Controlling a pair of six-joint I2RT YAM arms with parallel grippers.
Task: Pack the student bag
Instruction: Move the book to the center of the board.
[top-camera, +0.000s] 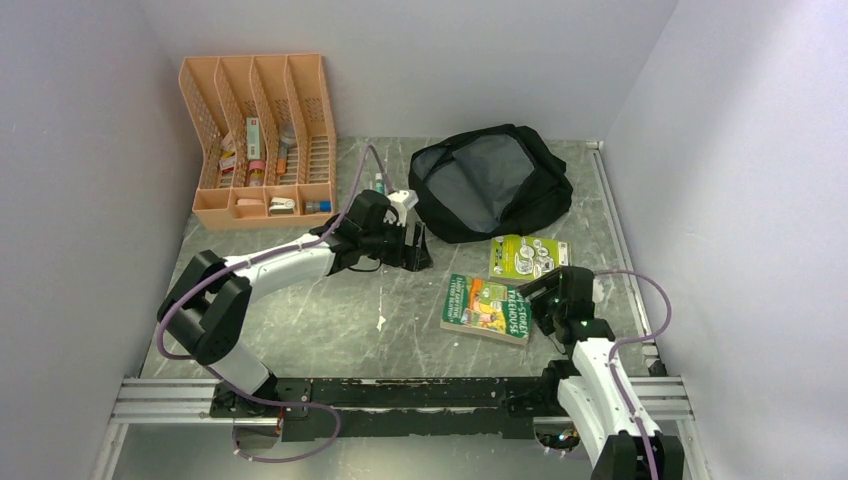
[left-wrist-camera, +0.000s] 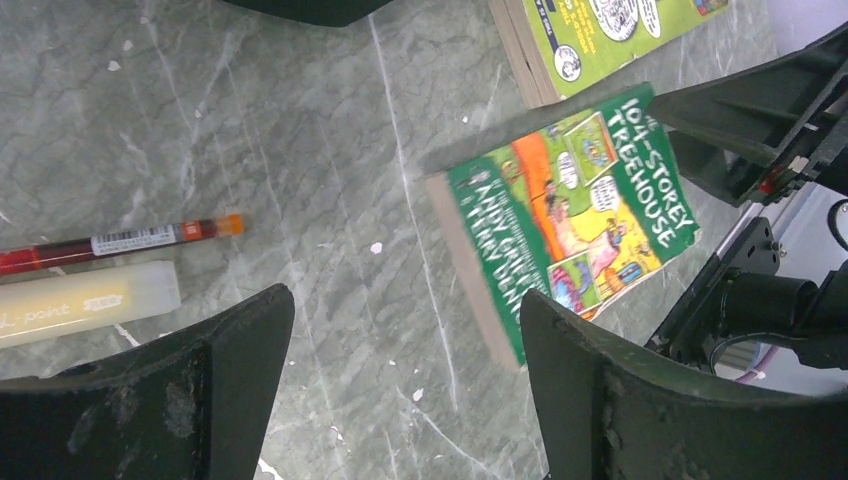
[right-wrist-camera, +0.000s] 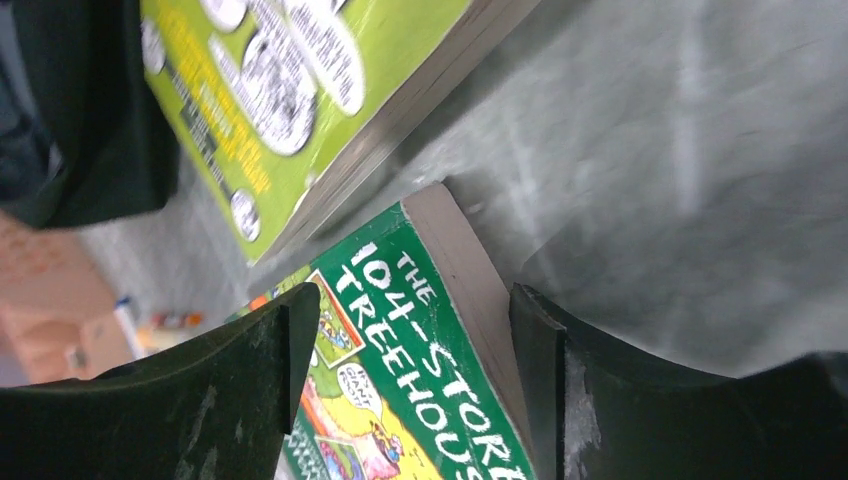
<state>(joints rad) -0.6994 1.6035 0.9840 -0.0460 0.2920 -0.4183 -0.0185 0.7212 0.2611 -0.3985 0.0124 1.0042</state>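
I've got my left fingers (left-wrist-camera: 230, 350) spread wide, gripping nothing, over bare tabletop (top-camera: 330, 310), with one red pen (left-wrist-camera: 120, 240) beside them. One student bag (top-camera: 490, 185) lies just behind and right of them, mouth open, near the back wall. Two books sit in front of it: lime book (top-camera: 527, 257), green book (top-camera: 487, 307). My right fingers (right-wrist-camera: 250, 360) are spread astride the green book's corner, close to the right rail (top-camera: 626, 250)
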